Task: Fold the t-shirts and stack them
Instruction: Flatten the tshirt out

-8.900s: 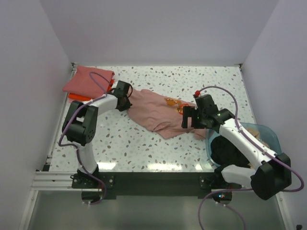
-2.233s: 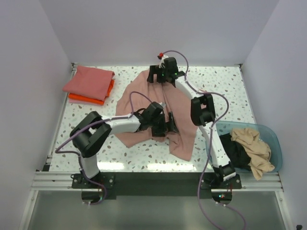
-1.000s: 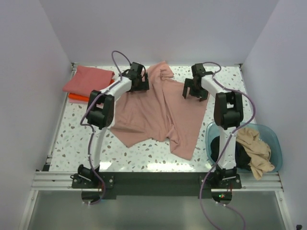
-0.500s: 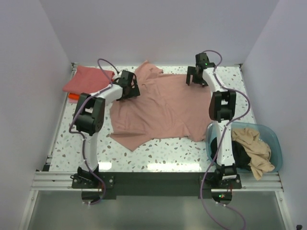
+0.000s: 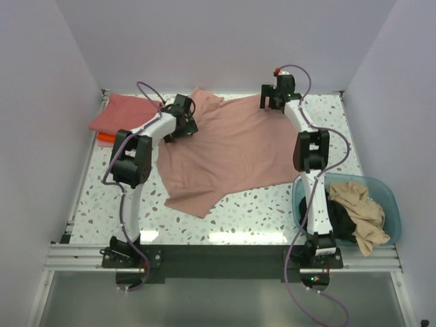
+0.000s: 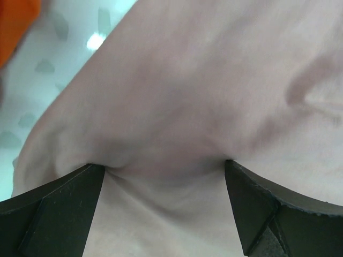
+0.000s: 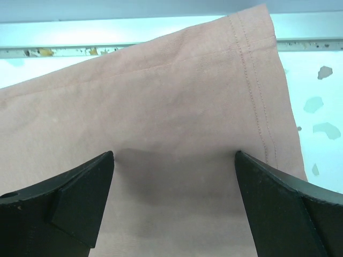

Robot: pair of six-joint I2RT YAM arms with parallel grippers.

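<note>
Step in hand: flatten the dusty pink t-shirt [image 5: 231, 146], which lies spread at frame centre in the top view. The left gripper [image 5: 185, 122] and right gripper [image 5: 274, 102] sit over its upper-left and upper-right edges, jaws wide, clamping nothing. Smooth the wrinkled lower-left sleeve before folding. Destination is probably the coral red t-shirt [image 5: 124, 114], folded at upper left. 2 more shirts lie in the blue tub [image 5: 390, 196], lower right.

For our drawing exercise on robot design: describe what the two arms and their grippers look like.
The left arm and right arm have white links and black joints, with purple cables looping alongside. The left gripper and right gripper have black, wedge-shaped fingers.
</note>
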